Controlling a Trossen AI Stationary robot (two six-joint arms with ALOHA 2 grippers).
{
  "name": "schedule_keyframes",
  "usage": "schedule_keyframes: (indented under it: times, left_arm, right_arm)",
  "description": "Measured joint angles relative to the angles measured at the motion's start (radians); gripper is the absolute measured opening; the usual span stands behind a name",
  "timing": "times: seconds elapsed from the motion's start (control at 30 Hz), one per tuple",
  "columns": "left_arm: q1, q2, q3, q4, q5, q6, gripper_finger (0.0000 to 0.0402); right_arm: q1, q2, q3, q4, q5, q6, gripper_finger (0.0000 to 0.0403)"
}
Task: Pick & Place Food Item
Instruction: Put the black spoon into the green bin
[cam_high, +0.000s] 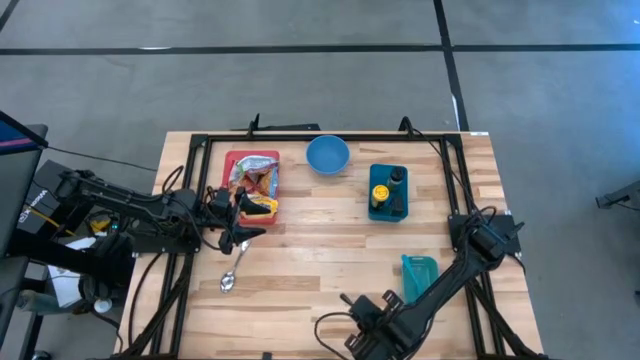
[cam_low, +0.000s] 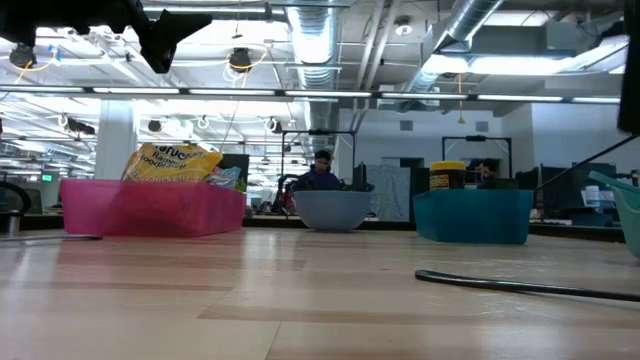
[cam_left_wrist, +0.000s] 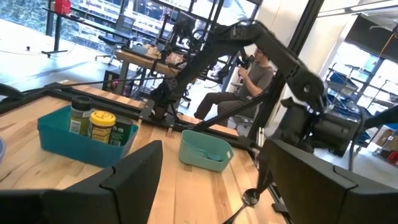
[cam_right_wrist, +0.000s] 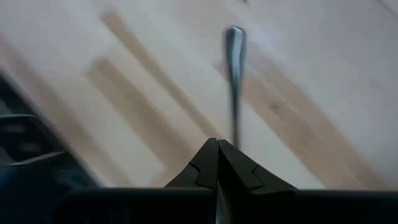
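A pink tray (cam_high: 232, 160) at the table's far left holds crinkled snack bags (cam_high: 255, 182); it also shows in the low view (cam_low: 150, 208). My left gripper (cam_high: 252, 222) hovers open and empty just off the tray's near end, well above the table (cam_low: 160, 30), its fingers wide apart in the left wrist view (cam_left_wrist: 208, 186). A metal spoon (cam_high: 233, 272) lies on the table near it. My right gripper (cam_high: 350, 300) is low by the table's near edge, shut (cam_right_wrist: 217, 149), with a thin metal utensil (cam_right_wrist: 234, 74) lying on the wood just ahead of its tips. My right gripper's shut fingertips (cam_right_wrist: 208, 155) point at the near end of the utensil's handle (cam_right_wrist: 235, 134). I cannot tell whether they touch it. The utensil lies flat on the table.
A blue bowl (cam_high: 327, 155) stands at the far middle. A blue bin (cam_high: 388, 205) with two jars (cam_left_wrist: 93, 121) stands right of it. A teal container (cam_high: 420, 275) sits near the right arm. A black frame (cam_high: 300, 137) borders the table. A person (cam_left_wrist: 252, 81) sits beyond the table.
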Motion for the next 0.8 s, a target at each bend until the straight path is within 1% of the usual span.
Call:
schedule_keyframes:
  times: [0.07, 0.2, 0.3, 0.43, 0.7, 0.8]
  left_arm:
    - [0.0, 0.0, 0.0, 0.005, 0.0, 0.0, 0.0286]
    - [0.0, 0.0, 0.0, 0.005, 0.0, 0.0, 0.0286]
    - [0.0, 0.0, 0.0, 0.012, 0.0, 0.0, 0.0286]
    - [0.0, 0.0, 0.0, 0.015, 0.0, 0.0, 0.0286]
    - [0.0, 0.0, 0.0, 0.015, 0.0, 0.0, 0.0286]
    - [0.0, 0.0, 0.0, 0.015, 0.0, 0.0, 0.0286]
  right_arm:
    - [0.001, 0.019, 0.024, -0.013, -0.006, -0.019, 0.0]
    - [-0.001, 0.018, 0.052, -0.01, 0.003, -0.04, 0.0]
    - [-0.006, 0.019, 0.071, -0.049, 0.004, -0.045, 0.0]
    - [-0.011, 0.019, 0.075, -0.046, 0.002, -0.056, 0.0]
    - [-0.031, 0.019, 0.075, -0.062, -0.078, -0.069, 0.0]
    - [-0.033, 0.019, 0.069, -0.063, -0.082, -0.09, 0.0005]
